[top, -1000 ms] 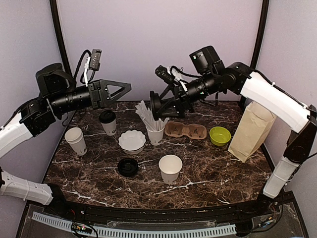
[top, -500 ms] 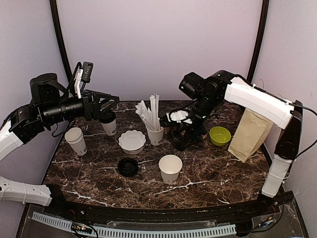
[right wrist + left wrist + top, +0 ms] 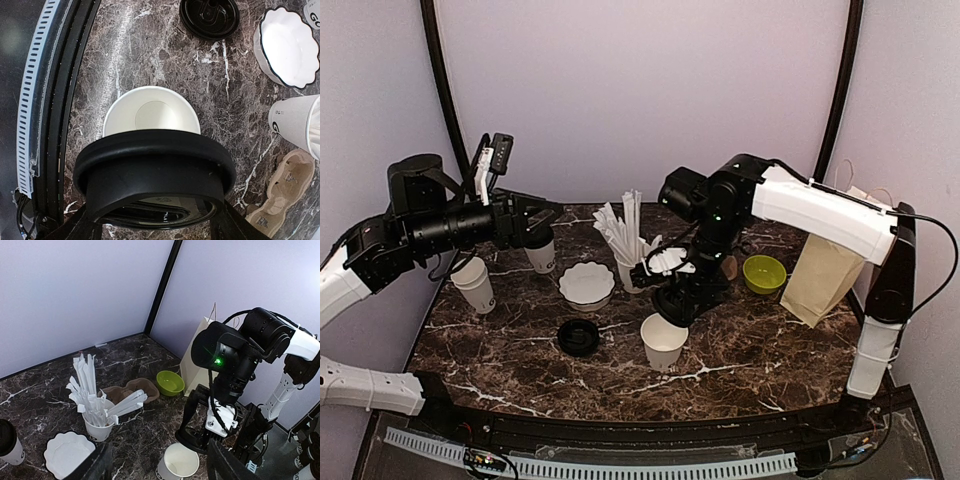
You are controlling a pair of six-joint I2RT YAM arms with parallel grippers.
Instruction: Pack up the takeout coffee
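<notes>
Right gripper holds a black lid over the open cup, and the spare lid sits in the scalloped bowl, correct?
No: the spare lid lies on the table beside the scalloped bowl, as the top external view shows. The right gripper does hold a black lid over the open cup.
</notes>
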